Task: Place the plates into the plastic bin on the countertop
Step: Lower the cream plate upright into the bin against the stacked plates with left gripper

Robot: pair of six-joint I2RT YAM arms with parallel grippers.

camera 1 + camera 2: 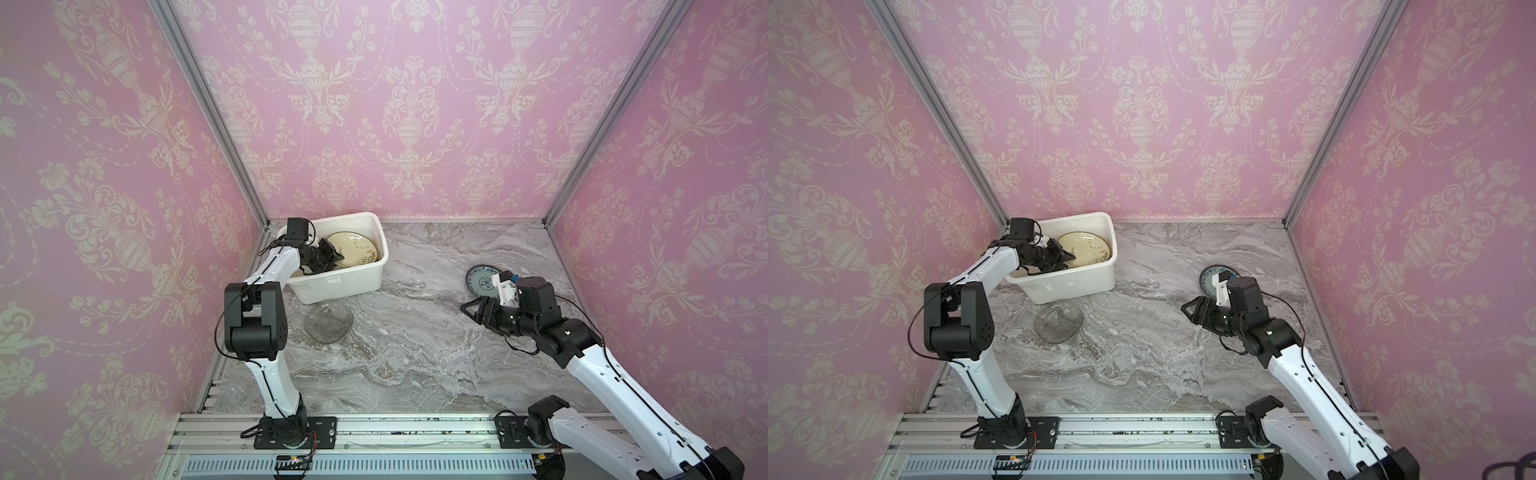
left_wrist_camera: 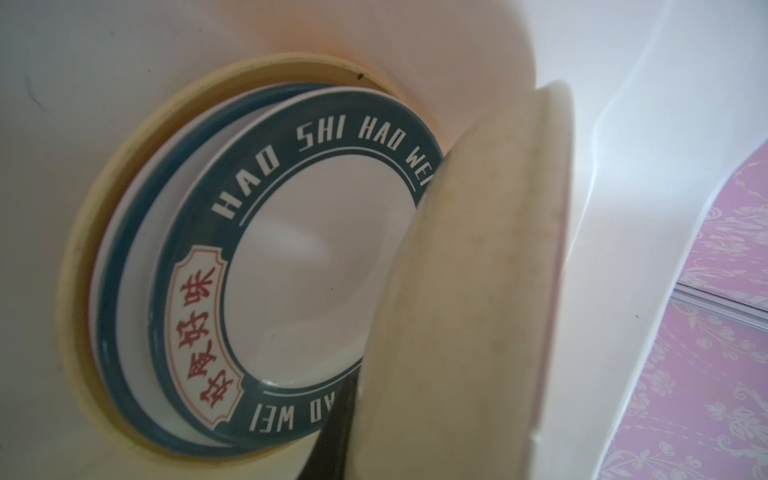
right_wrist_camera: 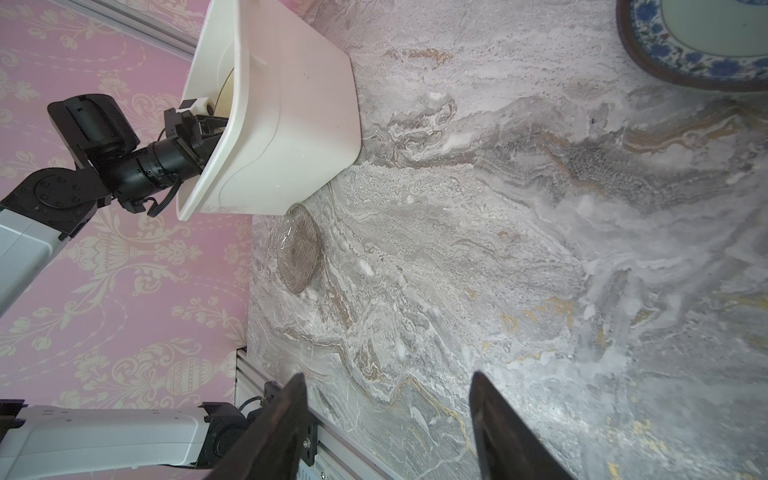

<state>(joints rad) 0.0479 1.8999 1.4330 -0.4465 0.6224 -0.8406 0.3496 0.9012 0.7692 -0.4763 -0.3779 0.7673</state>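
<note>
The white plastic bin (image 1: 340,286) (image 1: 1071,286) stands at the back left of the countertop (image 1: 415,340). My left gripper (image 1: 334,258) reaches into it, shut on the rim of a cream plate (image 1: 353,249) (image 2: 469,291) held tilted. One black finger (image 2: 334,432) shows beside that plate. Under it lie a white plate with a dark lettered rim (image 2: 291,270), another dark-rimmed plate (image 2: 120,291) and a yellow plate (image 2: 79,249). A clear grey glass plate (image 1: 328,322) (image 3: 299,253) lies in front of the bin. My right gripper (image 1: 468,308) (image 3: 386,376) hangs open near a blue-patterned plate (image 1: 480,280) (image 3: 698,41).
Pink patterned walls (image 1: 124,208) close in the left, back and right sides. An aluminium rail (image 1: 374,432) carrying both arm bases runs along the front edge. The left arm's elbow (image 1: 253,320) stands close beside the glass plate.
</note>
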